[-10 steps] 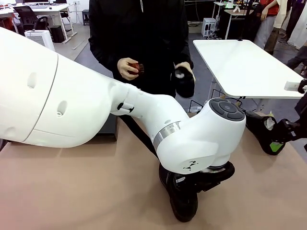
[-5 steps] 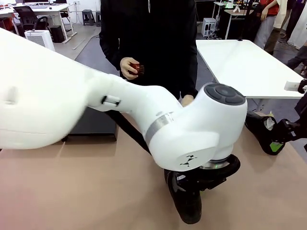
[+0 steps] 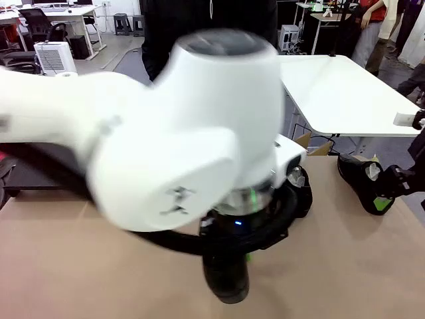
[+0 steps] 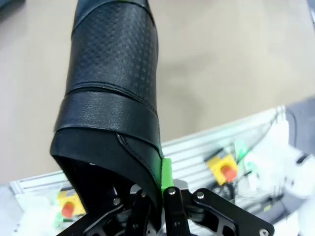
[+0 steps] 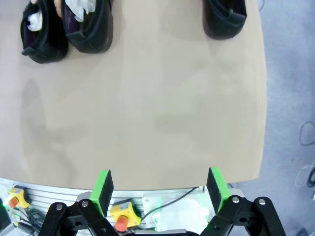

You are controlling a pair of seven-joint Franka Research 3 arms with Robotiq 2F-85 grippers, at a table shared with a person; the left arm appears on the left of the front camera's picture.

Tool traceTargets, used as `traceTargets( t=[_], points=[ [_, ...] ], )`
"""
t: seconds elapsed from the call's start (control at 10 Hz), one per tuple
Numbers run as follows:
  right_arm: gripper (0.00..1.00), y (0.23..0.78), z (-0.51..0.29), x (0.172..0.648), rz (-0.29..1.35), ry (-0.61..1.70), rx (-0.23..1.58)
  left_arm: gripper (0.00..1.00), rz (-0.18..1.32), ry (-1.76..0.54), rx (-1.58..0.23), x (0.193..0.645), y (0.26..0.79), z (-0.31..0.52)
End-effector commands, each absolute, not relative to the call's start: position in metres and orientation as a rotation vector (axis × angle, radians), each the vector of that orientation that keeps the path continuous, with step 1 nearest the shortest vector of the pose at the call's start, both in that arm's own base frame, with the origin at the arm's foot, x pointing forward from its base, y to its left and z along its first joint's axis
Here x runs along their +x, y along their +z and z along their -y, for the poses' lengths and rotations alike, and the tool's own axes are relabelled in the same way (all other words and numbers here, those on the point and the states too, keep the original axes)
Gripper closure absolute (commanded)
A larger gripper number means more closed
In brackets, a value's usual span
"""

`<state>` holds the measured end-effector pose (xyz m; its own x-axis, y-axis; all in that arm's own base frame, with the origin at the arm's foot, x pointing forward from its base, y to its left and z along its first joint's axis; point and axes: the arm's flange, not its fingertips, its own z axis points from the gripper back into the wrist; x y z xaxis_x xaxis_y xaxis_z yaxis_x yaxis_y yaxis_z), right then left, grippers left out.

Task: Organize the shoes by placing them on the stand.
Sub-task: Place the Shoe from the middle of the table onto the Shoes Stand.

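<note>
Left arm: swung across the middle of the front view, motion-blurred. It blocks part of the counter and most of the person in black at the far side.

Left gripper: jaws narrow, clamped on the heel rim of a held shoe. One green pad lies on the outside of the rim; the other finger goes inside. The toe points away from the wrist, toward the counter. In the front view this shoe hangs under the wrist, near the front middle of the counter. Contact with the counter: cannot tell.

Right gripper: jaws wide, holding nothing, over bare counter near the robot-side edge.

Other shoes:
- Pair side by side, touching, at the far left in the right wrist view, white paper inside.
- Lone shoe close to the counter's right edge, just beside the right gripper in the front view.

Stand: a dark, flat shape at the far left of the counter, partly hidden behind the left arm. No shoe can be seen on the part that shows.

Surroundings: a metal rail along the counter's near edge carries yellow boxes with red buttons. A white table stands behind the counter on the right.
</note>
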<state>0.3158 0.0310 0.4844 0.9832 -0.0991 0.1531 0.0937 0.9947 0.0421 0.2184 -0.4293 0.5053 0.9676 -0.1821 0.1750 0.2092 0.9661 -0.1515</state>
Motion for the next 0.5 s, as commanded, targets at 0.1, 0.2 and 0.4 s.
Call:
traceTargets(
  t=[0.1,0.2,0.4],
  points=[
    [0.00,0.484,-0.031,0.316,0.154,-0.095,0.041,1.00,0.203,-0.343,-0.233,0.193,0.543,0.365],
    [0.00,0.484,-0.031,0.316,0.154,-0.095,0.041,1.00,0.216,-0.358,-0.217,0.190,0.547,0.357],
    [0.00,0.484,-0.031,0.316,0.154,-0.095,0.041,1.00,0.202,-0.349,-0.210,0.187,0.549,0.374]
  ],
)
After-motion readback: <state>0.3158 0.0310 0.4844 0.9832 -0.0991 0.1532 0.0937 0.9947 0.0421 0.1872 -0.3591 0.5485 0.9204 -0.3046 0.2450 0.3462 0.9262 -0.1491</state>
